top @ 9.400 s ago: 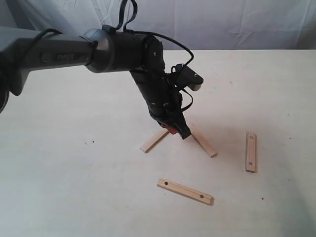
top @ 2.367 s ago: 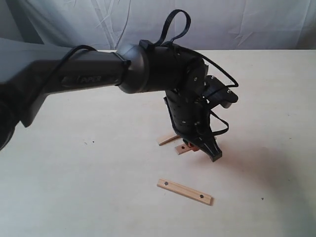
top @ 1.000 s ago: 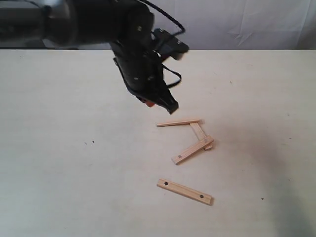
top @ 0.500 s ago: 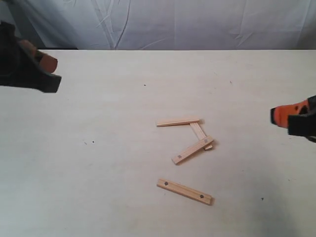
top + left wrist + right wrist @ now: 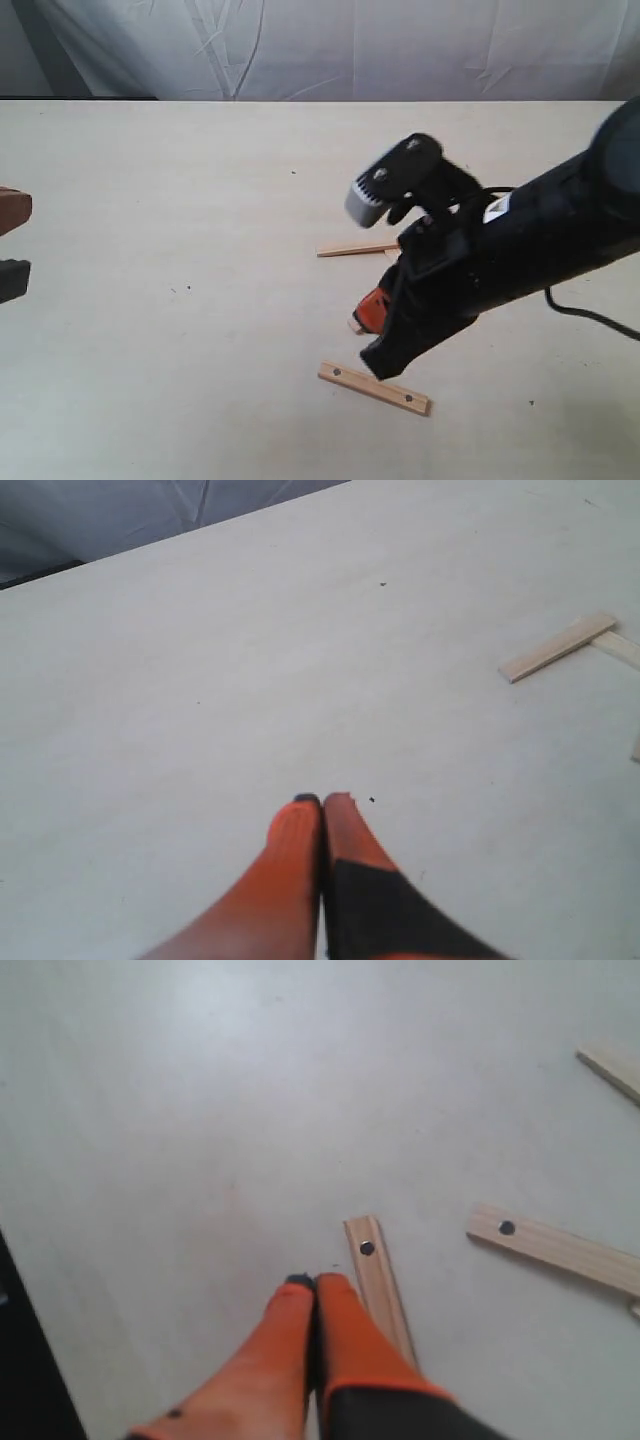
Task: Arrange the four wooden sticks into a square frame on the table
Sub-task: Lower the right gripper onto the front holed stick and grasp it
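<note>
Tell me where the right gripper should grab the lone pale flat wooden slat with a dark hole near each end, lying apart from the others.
Probably mid-length, between the two holes, pinching across the narrow width from straight above. The lone pale flat wooden slat lies flat on the table with both long edges free. The right gripper is shut and would have to open first.

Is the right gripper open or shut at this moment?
Shut. The right gripper shows its two orange fingers pressed together, with nothing held between them.
</note>
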Controlling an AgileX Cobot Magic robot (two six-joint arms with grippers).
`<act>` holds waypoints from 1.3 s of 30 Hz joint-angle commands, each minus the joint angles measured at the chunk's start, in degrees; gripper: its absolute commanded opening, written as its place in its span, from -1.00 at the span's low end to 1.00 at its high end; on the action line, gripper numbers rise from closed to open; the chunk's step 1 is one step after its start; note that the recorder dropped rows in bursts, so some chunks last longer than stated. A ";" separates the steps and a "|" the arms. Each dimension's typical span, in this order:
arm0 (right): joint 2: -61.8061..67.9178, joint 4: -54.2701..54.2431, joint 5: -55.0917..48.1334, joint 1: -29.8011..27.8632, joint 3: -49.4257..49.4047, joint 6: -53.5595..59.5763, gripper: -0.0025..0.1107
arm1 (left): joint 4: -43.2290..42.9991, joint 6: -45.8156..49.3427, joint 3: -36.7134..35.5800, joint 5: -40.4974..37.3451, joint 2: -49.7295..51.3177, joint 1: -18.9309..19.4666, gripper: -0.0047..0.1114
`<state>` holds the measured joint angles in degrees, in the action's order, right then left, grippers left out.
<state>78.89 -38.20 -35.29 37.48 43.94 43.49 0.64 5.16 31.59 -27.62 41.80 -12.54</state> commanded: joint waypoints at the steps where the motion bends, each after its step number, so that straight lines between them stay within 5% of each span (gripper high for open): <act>1: 6.41 4.07 1.47 3.85 1.59 0.44 -0.61 | -0.31 -0.26 -0.58 1.07 -2.50 0.37 -0.92; 6: 12.77 7.59 1.78 4.66 4.05 -0.34 -0.16 | -0.31 -0.26 -0.58 0.74 -3.75 0.37 -0.92; 15: 21.66 18.50 -1.88 4.88 8.91 -6.25 -0.16 | -0.31 -0.26 -0.58 0.74 -3.75 0.37 -0.92; 39: 28.87 21.24 0.98 4.93 9.17 -6.25 -0.19 | -1.99 -0.03 -0.67 0.86 -3.75 0.37 -0.92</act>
<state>107.07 -17.23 -33.92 42.46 52.93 37.30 -0.92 5.16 31.20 -27.28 38.29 -12.54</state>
